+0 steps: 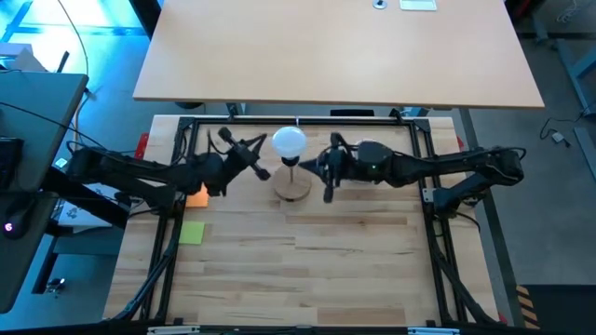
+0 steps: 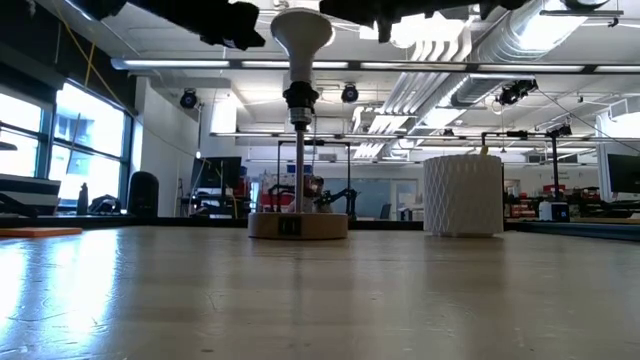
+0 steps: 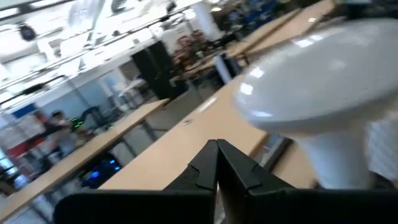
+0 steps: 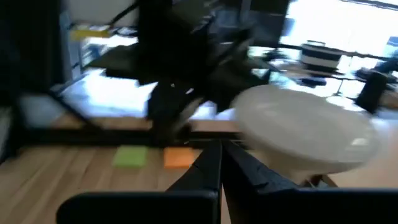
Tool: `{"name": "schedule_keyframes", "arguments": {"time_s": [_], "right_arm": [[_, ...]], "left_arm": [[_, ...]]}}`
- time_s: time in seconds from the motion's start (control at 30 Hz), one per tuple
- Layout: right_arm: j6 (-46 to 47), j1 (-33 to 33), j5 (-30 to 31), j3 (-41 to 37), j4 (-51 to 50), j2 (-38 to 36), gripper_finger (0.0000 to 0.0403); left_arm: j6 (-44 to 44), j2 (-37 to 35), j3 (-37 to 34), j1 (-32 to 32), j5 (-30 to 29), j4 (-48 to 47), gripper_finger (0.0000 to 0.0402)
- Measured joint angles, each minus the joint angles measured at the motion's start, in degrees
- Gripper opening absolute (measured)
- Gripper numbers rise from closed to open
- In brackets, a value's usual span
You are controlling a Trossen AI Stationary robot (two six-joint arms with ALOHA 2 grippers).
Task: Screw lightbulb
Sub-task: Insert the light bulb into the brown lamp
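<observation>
The white lightbulb [image 1: 289,141] sits upright by its neck in the black socket [image 2: 300,97] on top of the stem of the round wooden stand [image 1: 292,186]. My left gripper [image 1: 259,147] is shut and empty just left of the globe, level with it. The globe shows beside its fingers in the left wrist view [image 3: 323,81]. My right gripper [image 1: 312,166] is shut and empty just right of the bulb, on its near side. The globe shows beside its fingers in the right wrist view [image 4: 305,134].
A white latticed cup [image 2: 462,195] stands on the table right of the stand. An orange pad [image 1: 196,194] and a green pad [image 1: 191,233] lie at the left. A black frame [image 1: 177,186] borders the wooden table. A light wooden desk [image 1: 335,46] stands beyond.
</observation>
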Motion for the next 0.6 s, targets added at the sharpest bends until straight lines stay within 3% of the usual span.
{"name": "schedule_keyframes", "arguments": {"time_s": [0.07,0.13,0.33,0.4,0.47,0.6], "right_arm": [[-2.1,0.7,-1.86,0.0,-1.47,-0.05,0.0],[-2.68,1.22,0.65,0.0,-2.8,-0.48,0.0],[-3.11,0.41,25.13,0.0,-3.49,-1.82,0.0],[-2.31,-0.76,28.9,0.0,-2.07,-1.35,0.0],[-1.31,-1.94,25.54,0.02,-1.67,-0.94,0.0],[-2.01,-2.07,11.99,0.02,-0.51,-0.11,0.0]], "left_arm": [[0.12,-0.54,0.05,0.68,-1.62,0.22,0.0],[1.4,-1.26,0.05,-0.01,-2.18,0.04,0.0],[1.84,-3.32,0.05,-7.07,-1.63,0.36,0.0],[-0.71,-2.91,0.05,-8.95,-1.5,0.27,0.0],[-2.54,-2.2,0.07,-9.48,-0.75,0.52,0.0],[-6.67,-1.59,0.07,-7.11,-1.63,0.59,0.0]]}}
